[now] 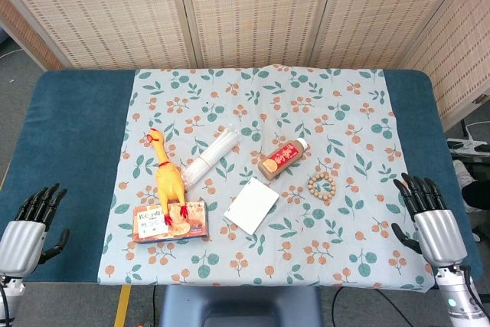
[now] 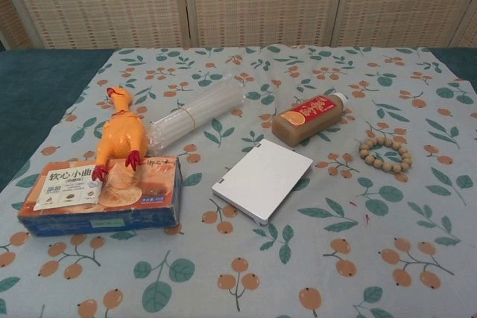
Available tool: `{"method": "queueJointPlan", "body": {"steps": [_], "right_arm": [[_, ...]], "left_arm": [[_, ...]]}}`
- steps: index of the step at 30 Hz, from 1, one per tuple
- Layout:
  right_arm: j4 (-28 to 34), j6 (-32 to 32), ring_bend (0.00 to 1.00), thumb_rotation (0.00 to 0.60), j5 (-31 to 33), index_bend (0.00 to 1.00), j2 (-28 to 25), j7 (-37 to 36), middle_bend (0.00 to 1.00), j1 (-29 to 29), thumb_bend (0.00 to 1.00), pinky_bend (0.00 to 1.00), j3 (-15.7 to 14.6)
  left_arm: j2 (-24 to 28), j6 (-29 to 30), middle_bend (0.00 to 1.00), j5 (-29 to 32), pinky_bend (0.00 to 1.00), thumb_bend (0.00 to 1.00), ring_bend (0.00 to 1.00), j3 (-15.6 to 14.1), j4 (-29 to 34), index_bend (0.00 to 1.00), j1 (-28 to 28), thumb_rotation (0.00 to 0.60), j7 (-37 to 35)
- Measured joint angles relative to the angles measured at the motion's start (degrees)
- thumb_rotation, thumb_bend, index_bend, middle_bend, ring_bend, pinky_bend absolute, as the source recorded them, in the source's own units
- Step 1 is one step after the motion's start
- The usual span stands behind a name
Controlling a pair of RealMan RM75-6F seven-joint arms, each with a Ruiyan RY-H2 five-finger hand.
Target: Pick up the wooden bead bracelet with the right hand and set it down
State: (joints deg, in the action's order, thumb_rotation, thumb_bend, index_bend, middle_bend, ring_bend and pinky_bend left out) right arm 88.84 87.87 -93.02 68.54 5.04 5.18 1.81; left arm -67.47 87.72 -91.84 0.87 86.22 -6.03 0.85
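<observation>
The wooden bead bracelet [image 1: 323,187] [image 2: 385,153] lies flat as a small ring on the floral cloth, right of centre, just below and right of a brown bottle. My right hand [image 1: 429,216] hovers at the table's front right corner, fingers spread and empty, well to the right of the bracelet and nearer to me. At the front left edge my left hand [image 1: 31,226] is also open and holds nothing. The chest view shows neither hand.
A brown bottle [image 1: 282,158] [image 2: 311,116] lies tilted beside the bracelet. A white card box [image 1: 251,205] [image 2: 262,179] sits mid-table. Further left are a bundle of clear straws [image 1: 209,155], a yellow rubber chicken [image 1: 167,178] and an orange snack box [image 1: 170,222].
</observation>
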Motion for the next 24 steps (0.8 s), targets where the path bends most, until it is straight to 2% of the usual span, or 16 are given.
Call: {"method": "queueJointPlan", "body": {"steps": [6,10,15,19,22,24], "right_arm": [[0.2,-0.75,0.0,0.6,1.19,0.0,0.34,1.35,0.01,-0.02,0.21,0.0,0.05],[0.9,-3.45,0.0,0.6,1.21,0.0,0.48,2.5,0.07,0.99,0.21,0.0,-0.3],[0.09,-6.55,0.0,0.6,0.33,0.0,1.36,8.98,0.13,3.44,0.21,0.0,-0.04],[-0.99,-12.67,0.0,0.6,0.6,0.03,3.37,14.72,0.19,7.14,0.21,0.0,0.48],[-2.61,-17.89,0.0,0.6,1.25,0.01,5.51,15.91,0.19,10.36,0.21,0.0,0.92],[-4.17,-21.06,0.0,0.6,1.86,0.02,7.13,16.46,0.21,12.35,0.21,0.0,1.16]], "left_arm": [[0.28,0.2,0.0,-0.1,0.12,0.46,0.0,-0.12,1.04,0.0,-0.05,0.6,0.36],[0.33,-0.03,0.0,-0.27,0.12,0.46,0.0,-0.17,0.88,0.0,-0.19,0.6,0.04],[0.79,-0.96,0.0,0.01,0.12,0.46,0.0,-0.35,0.74,0.0,-0.48,0.6,-0.71],[1.19,-1.49,0.0,0.4,0.12,0.46,0.0,-0.18,0.42,0.0,-0.81,0.6,-1.82],[1.09,-1.68,0.0,0.95,0.12,0.46,0.0,0.07,0.22,0.0,-0.93,0.6,-1.97],[1.06,-2.09,0.0,1.38,0.12,0.46,0.0,0.18,0.14,0.0,-1.04,0.6,-1.96]]}}
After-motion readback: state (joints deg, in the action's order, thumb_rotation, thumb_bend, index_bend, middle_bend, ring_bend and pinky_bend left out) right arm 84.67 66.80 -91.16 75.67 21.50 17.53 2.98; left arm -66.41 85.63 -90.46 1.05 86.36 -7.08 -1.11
